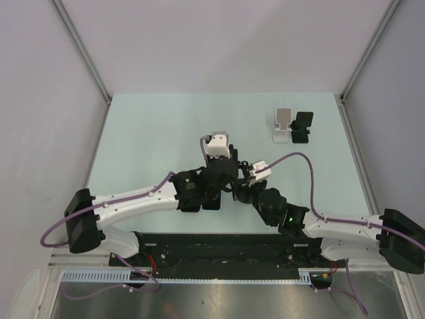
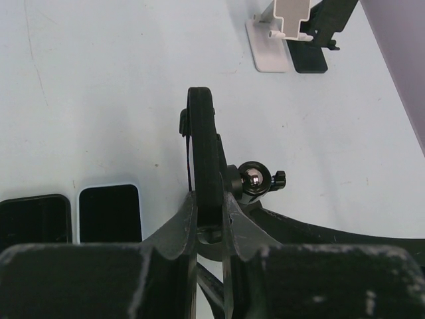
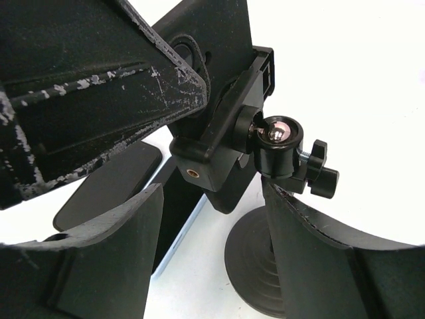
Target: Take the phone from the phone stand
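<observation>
The phone (image 2: 202, 133) stands upright and edge-on, a thin black slab clamped in the black phone stand. My left gripper (image 2: 209, 199) is shut on the phone's upper part, one finger on each face. The stand has a clamp block (image 3: 222, 156), a shiny ball head (image 3: 279, 133) with a thumbscrew, and a round base (image 3: 255, 266) on the table. My right gripper (image 3: 211, 189) is open, its fingers on either side of the clamp and stem; the right finger is close to the stem. In the top view both grippers meet at mid-table (image 1: 229, 183) and hide the phone.
Two other phones lie flat beside the stand, one all black (image 2: 36, 219) and one with a pale rim (image 2: 109, 212). A white stand (image 1: 284, 126) and a small black stand (image 1: 302, 127) are at the back right. Walls enclose the table.
</observation>
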`<state>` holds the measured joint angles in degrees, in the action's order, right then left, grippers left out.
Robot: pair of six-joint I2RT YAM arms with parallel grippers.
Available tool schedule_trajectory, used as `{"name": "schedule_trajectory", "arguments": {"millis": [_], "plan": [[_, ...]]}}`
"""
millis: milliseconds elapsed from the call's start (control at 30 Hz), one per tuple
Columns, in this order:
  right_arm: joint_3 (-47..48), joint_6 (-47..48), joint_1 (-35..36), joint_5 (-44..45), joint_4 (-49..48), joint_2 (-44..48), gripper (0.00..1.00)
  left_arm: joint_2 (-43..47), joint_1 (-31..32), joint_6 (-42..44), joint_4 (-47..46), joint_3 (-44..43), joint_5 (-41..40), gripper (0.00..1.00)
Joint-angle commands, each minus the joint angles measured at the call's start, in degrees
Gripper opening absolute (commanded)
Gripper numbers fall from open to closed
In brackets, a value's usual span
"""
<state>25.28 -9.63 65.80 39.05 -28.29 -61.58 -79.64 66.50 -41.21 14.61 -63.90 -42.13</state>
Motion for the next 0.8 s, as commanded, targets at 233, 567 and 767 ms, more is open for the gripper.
{"name": "schedule_trajectory", "arguments": {"millis": [233, 567, 767], "plan": [[-2.4, -0.9, -7.9, -7.9, 5.9, 9.7, 0.71, 2.1, 2.2, 2.2, -8.1, -6.5, 0.4, 0.13], [-3.3, -3.0, -8.4, -6.4, 18.5, 22.2, 0.74, -3.2, 2.0, 5.8, -7.7, -9.6, 1.4, 0.26], [-3.8, -3.5, -9.2, -5.2, 22.2, 26.1, 0.76, -6.1, 2.1, 6.1, -6.9, -10.2, 2.2, 0.27]]}}
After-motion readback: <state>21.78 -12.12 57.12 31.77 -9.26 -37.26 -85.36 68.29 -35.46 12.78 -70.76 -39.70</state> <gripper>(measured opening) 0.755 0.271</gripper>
